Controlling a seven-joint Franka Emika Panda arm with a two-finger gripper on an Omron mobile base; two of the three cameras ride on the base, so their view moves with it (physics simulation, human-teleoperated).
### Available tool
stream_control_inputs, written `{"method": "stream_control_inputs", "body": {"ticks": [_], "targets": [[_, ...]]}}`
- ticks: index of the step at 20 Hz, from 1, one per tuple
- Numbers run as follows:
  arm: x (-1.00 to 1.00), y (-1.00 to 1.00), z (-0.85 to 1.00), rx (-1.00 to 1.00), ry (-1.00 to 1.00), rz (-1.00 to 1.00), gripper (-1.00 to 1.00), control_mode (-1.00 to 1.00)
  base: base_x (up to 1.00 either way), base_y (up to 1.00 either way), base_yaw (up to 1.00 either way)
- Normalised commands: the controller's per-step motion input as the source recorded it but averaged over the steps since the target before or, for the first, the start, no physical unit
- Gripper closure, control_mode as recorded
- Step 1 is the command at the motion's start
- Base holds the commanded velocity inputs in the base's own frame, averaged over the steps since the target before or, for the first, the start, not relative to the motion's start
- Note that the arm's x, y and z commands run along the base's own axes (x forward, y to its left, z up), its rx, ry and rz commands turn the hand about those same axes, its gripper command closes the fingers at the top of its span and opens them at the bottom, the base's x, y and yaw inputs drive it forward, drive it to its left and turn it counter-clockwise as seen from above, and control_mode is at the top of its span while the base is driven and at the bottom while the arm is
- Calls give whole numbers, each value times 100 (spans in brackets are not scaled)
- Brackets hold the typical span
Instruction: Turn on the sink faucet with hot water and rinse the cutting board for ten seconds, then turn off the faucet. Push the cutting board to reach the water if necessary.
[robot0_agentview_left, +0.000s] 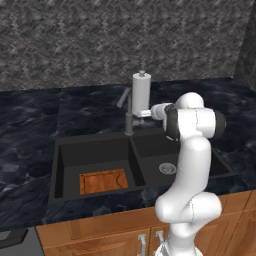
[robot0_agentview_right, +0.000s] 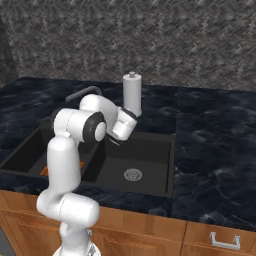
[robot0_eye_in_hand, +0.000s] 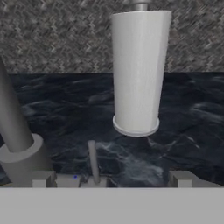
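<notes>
- The gripper (robot0_eye_in_hand: 111, 178) is right up at the back of the sink (robot0_agentview_left: 65, 150), fingers (robot0_eye_in_hand: 43, 178) spread as wide as they go, nothing pinched between them.
- Between the two fingertips, slightly toward the left one, stands the small side lever (robot0_eye_in_hand: 92, 161): a thin grey stick rising upright from a little block, just in front of the tips.
- Outboard of the left fingertip rises the sink faucet (robot0_eye_in_hand: 15, 131), a slim dark grey metal post on a round collar; in the left base view its angled spout arm reaches out over the left basin.
- Handling guess: that lever looks rigid, smooth and narrow, so a pinch could slip; a sideways nudge with one finger low on the stick seems the safer way to take it.
- Beyond the fingers, a little right of centre, sits the paper towel roll on its holder, a tall, pale, smooth cylinder on the counter (robot0_eye_in_hand: 192, 113); close enough to bump on a wide swing.
- The counter is glossy dark marble with pale veining; the wall (robot0_eye_in_hand: 52, 35) behind is rough grey herringbone stone.
- The cutting board (robot0_agentview_left: 104, 181) lies flat on the floor of the left basin, well away from the fingers, toward the front: reddish-brown wood, darker border, notch in its far edge.
- It looks stiff, light and thin; lying flush, it should slide with a push on an edge more readily than lift.
- No stream is running yet.
</notes>
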Motion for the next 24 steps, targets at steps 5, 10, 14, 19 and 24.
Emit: {"method": "stream_control_inputs", "body": {"ticks": [5, 10, 14, 19, 24], "targets": [[12, 20, -7, 0, 0, 0, -100, -100, 0, 0, 0], [2, 0, -19, 0, -5, 0, -100, -100, 0, 0, 0], [0, 0, -23, 0, -11, 0, -100, -100, 0, 0, 0], [0, 0, -31, 0, -21, 0, -100, -100, 0, 0, 0], [0, 0, -32, 0, -13, 0, -100, -100, 0, 0, 0]]}}
